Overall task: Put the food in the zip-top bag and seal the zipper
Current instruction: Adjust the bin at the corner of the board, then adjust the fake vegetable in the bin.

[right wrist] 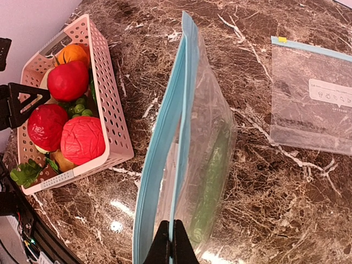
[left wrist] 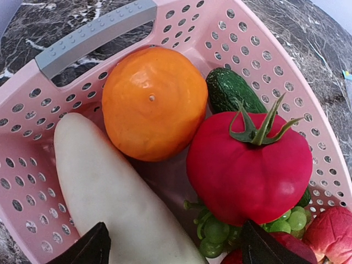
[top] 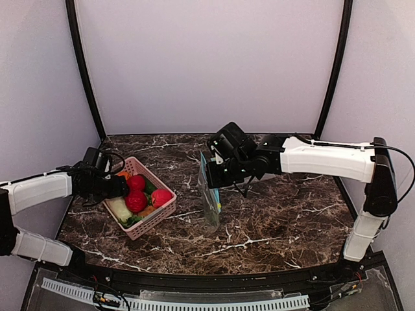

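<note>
Left gripper [left wrist: 175, 250] spread wide over pink basket [top: 157, 215]. Long pale piece [left wrist: 104, 187] directly below, long axis diagonal across the jaws. Right gripper [right wrist: 172, 245] pinches zipper [right wrist: 165, 137], holding zip-top bag [right wrist: 212, 148] upright just right of basket. Left arm nearer.

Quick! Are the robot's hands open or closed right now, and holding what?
Left gripper: open, empty, over the pink basket.
Right gripper: closed, pinching the zip-top bag by its blue edge.
</note>
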Action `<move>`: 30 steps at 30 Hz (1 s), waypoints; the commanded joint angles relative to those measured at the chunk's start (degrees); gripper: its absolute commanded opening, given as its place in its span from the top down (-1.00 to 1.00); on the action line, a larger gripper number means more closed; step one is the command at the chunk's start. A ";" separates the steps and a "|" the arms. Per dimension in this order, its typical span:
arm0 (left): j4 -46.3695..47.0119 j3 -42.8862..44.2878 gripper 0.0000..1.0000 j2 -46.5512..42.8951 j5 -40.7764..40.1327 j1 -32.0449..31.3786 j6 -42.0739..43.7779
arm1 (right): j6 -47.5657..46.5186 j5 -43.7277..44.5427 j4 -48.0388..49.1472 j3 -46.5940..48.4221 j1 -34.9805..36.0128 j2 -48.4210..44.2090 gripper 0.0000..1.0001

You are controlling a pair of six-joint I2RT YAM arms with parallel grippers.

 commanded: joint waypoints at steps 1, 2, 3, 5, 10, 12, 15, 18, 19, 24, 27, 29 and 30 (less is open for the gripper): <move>-8.68 1.29 -0.64 1.37 1.89 -2.47 1.88 | 1.06 0.01 1.58 -1.55 -0.13 -2.66 1.00; -9.79 2.22 -0.64 0.85 -0.53 -2.57 1.38 | 1.13 0.08 1.73 -1.89 -0.10 -2.91 1.00; -12.05 2.57 -0.66 -0.35 -1.59 -2.62 -0.23 | 1.34 0.08 1.93 -2.21 -0.05 -3.11 1.00; -14.56 3.05 -0.69 -2.39 -5.65 -2.58 -3.71 | 1.41 0.12 2.47 -2.78 -0.06 -3.53 1.00; -17.27 2.36 -0.75 -3.38 -6.30 -2.58 -11.81 | 1.07 -0.47 3.31 -2.88 0.21 -3.69 1.00; -17.30 2.31 -0.77 -1.88 -5.52 -2.58 -12.74 | 1.03 -0.38 3.35 -3.06 0.41 -3.88 1.00; -16.64 2.93 -0.77 1.23 -4.47 -2.52 -13.13 | 1.18 -0.04 3.44 -3.90 0.46 -4.64 1.00; -16.93 3.81 -0.74 3.78 -5.70 -2.33 -12.72 | 1.63 0.48 4.05 -5.51 0.60 -5.98 1.00; -16.95 4.06 -0.72 4.95 -6.53 -2.25 -12.60 | 1.82 0.67 4.31 -6.04 0.61 -6.49 1.00; -12.07 2.83 -0.65 7.73 -3.45 -1.91 -7.78 | 2.15 1.25 4.85 -7.60 0.60 -8.07 1.00; -7.90 1.48 -0.63 7.98 -0.32 -1.88 -3.58 | 2.12 1.33 4.78 -7.70 0.56 -8.26 1.00; -5.47 0.91 -0.59 7.42 1.41 -1.87 -1.74 | 2.12 1.37 4.77 -7.78 0.57 -8.31 1.00; -4.18 0.83 -0.57 7.26 2.78 -1.92 -1.05 | 2.16 1.34 4.81 -7.73 0.56 -8.31 1.00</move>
